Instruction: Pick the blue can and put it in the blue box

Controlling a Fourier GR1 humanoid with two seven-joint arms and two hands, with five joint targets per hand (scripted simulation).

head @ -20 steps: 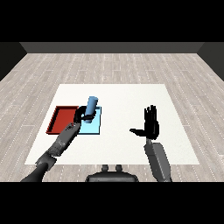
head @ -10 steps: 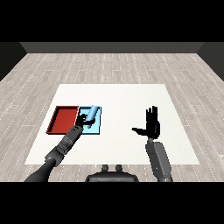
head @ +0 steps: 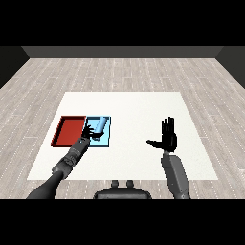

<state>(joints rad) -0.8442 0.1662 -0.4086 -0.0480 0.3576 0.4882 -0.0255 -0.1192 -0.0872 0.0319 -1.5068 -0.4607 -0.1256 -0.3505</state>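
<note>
Blue can [head: 99, 125] lies in light blue tray [head: 106, 141], beside red tray [head: 70, 131].

You see one blue can [head: 99, 125], lying in the light blue tray [head: 107, 139]. You have two trays toward the surface's [head: 143, 107] left edge: that one and one red tray [head: 68, 131]. Two hands show: left hand [head: 89, 130], right hand [head: 168, 139].

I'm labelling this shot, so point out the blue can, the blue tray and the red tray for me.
blue can [head: 99, 125], head view, on its side wall.
blue tray [head: 107, 135], head view, on its bare floor, right side.
red tray [head: 69, 131], head view, on its floor.
</note>
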